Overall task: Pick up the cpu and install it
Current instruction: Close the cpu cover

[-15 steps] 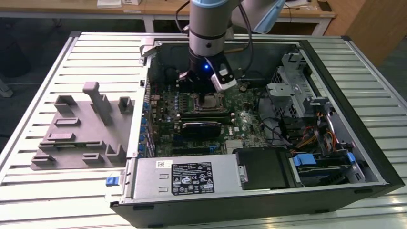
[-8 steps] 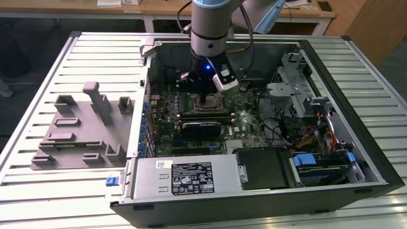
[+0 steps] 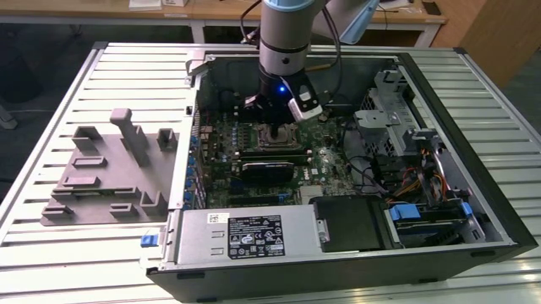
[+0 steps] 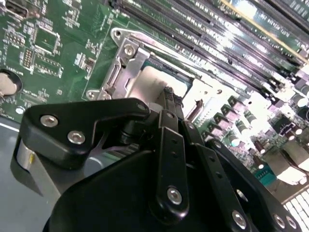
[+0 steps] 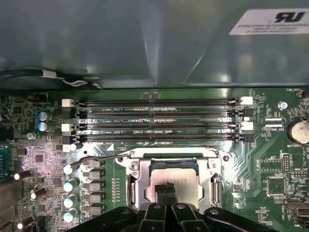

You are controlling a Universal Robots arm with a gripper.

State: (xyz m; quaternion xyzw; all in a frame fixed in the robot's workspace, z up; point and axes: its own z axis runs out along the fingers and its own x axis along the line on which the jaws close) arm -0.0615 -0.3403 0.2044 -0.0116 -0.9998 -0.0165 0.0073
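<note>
Seating the cpu (image 5: 186,180) in its socket (image 5: 133,180) seems underway; the gripper (image 5: 167,188), pinched closed, apparently touches it; withdrawal calls for gentleness.

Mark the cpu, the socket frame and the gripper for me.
cpu (image 5: 186,182): first wrist view, on its bare silver-grey top.
socket frame (image 5: 136,180): first wrist view, on the frame's metal side rail.
gripper (image 5: 167,188): first wrist view, midway between its fingertips, over the cpu.
</note>
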